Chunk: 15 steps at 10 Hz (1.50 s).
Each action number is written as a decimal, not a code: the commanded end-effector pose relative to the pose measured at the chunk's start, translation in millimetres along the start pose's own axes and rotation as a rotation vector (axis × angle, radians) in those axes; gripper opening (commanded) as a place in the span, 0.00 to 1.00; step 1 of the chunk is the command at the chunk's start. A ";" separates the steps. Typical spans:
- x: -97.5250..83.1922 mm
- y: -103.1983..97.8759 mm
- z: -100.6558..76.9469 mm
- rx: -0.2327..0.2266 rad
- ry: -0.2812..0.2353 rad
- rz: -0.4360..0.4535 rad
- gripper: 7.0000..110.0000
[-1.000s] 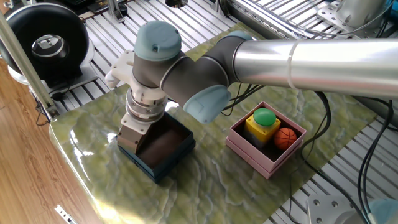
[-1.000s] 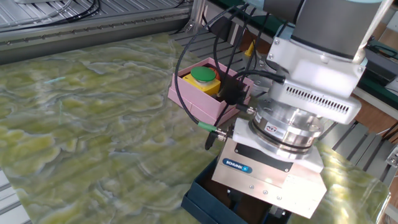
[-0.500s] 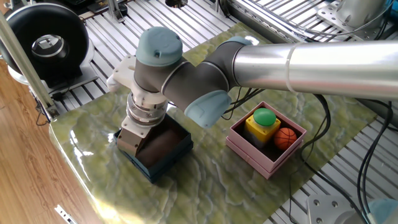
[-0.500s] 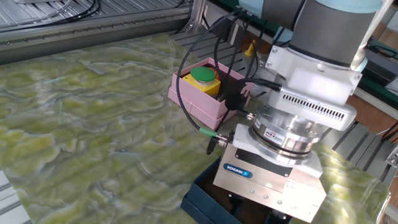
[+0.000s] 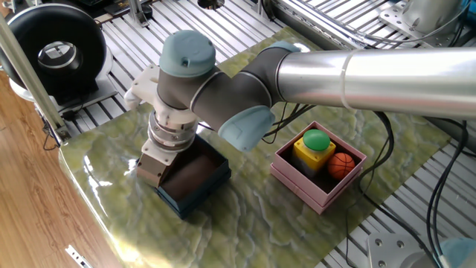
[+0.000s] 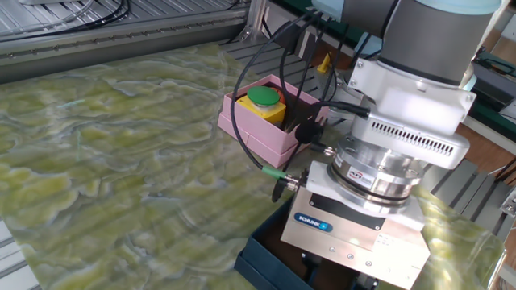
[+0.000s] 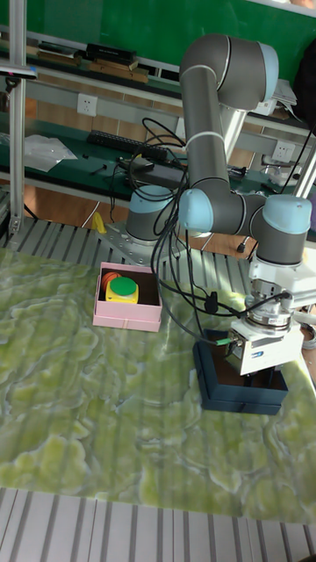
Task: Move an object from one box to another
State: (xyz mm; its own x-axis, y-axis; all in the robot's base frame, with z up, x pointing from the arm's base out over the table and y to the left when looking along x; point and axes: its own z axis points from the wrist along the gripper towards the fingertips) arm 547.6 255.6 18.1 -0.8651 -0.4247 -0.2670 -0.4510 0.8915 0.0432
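Gripper (image 7: 260, 376) shifted toward navy box (image 7: 237, 392) edge

A square navy-blue box (image 5: 195, 181) with low walls and a brownish floor sits well apart from a pale pink square box (image 5: 318, 171) holding a yellow-and-green object and an orange ball.

On the green-marbled counter (image 7: 79, 404), the navy-blue box (image 7: 239, 381) sits at the right, the pink box (image 7: 128, 304) well apart to its left and farther back. A yellow block with a green round top (image 7: 121, 288) lies in the pink box. The gripper (image 7: 261, 379) reaches down inside the navy box; its jaws are hidden behind the silver body.
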 end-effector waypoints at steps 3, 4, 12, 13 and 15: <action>-5.1 10.5 2.6 -0.048 -0.024 -0.033 0.36; -4.6 10.2 2.9 -0.048 -0.024 -0.033 0.36; -11.8 -2.0 7.3 -0.054 -0.044 -0.040 0.36; -13.5 -4.2 6.4 -0.056 -0.044 -0.044 0.36; -12.6 -4.3 7.7 -0.054 -0.044 -0.041 0.36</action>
State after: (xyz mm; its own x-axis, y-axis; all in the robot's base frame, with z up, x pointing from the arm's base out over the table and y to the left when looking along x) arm 558.6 259.7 13.4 -0.8320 -0.4631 -0.3055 -0.5058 0.8594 0.0746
